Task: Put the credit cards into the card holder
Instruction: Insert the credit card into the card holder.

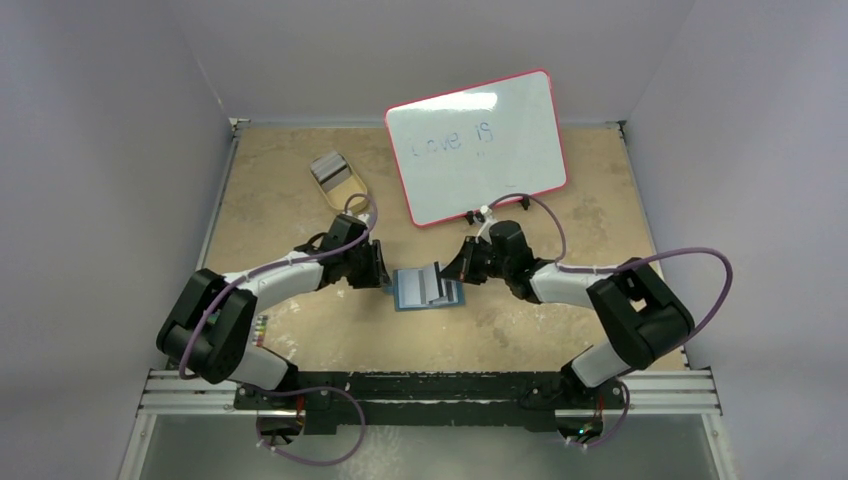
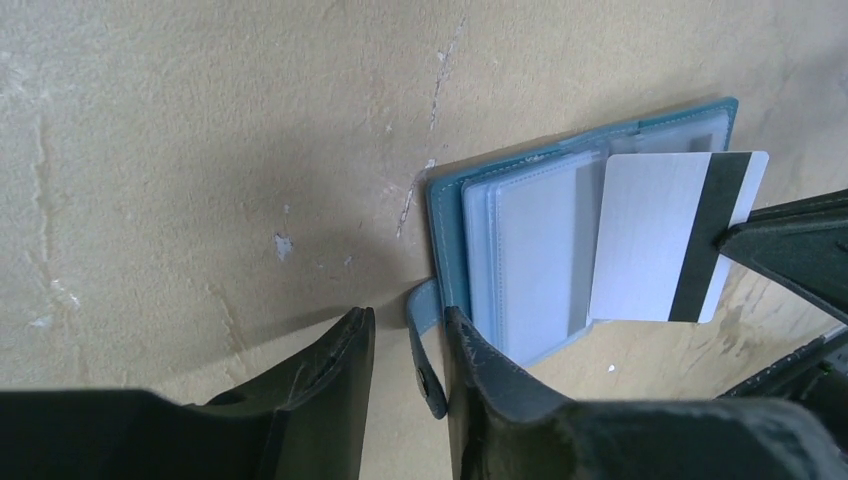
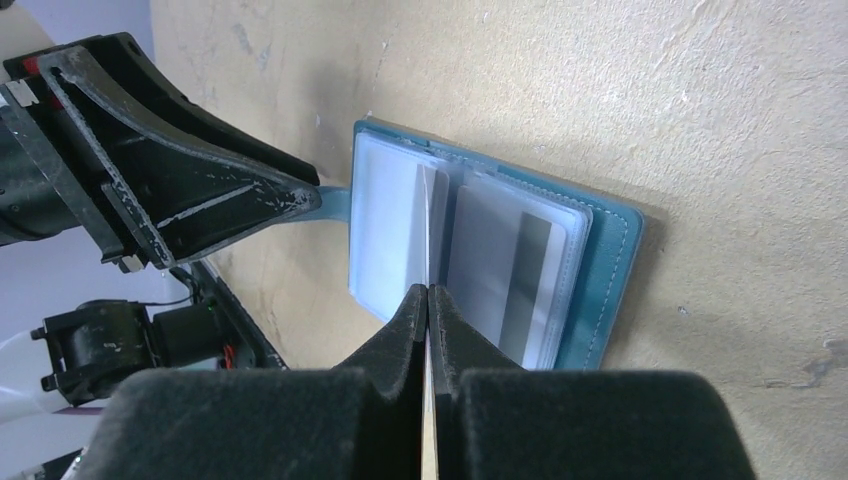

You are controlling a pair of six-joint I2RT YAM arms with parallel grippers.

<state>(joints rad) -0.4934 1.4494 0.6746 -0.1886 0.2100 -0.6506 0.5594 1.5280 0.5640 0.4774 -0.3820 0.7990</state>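
Observation:
The teal card holder [image 1: 412,296] [image 2: 447,220] [image 3: 603,278] lies open on the table between both grippers, clear sleeves up. My right gripper [image 1: 458,270] [image 3: 428,290] is shut on a silver credit card [image 2: 645,235] [image 3: 429,215] with a black stripe, held on edge over the sleeves. My left gripper [image 1: 384,278] [image 2: 408,318] is open at the holder's left edge. The snap tab [image 2: 428,350] lies between its fingers, close to the right finger [image 2: 480,380]. Another card [image 3: 505,265] sits in a sleeve. More credit cards [image 1: 328,166] rest in the tray.
A tan oval tray [image 1: 352,192] stands at the back left. A red-framed whiteboard [image 1: 478,145] lies at the back, just beyond the right arm. A small multicoloured striped card [image 1: 261,328] lies by the left arm's base. Grey walls close in the table's sides.

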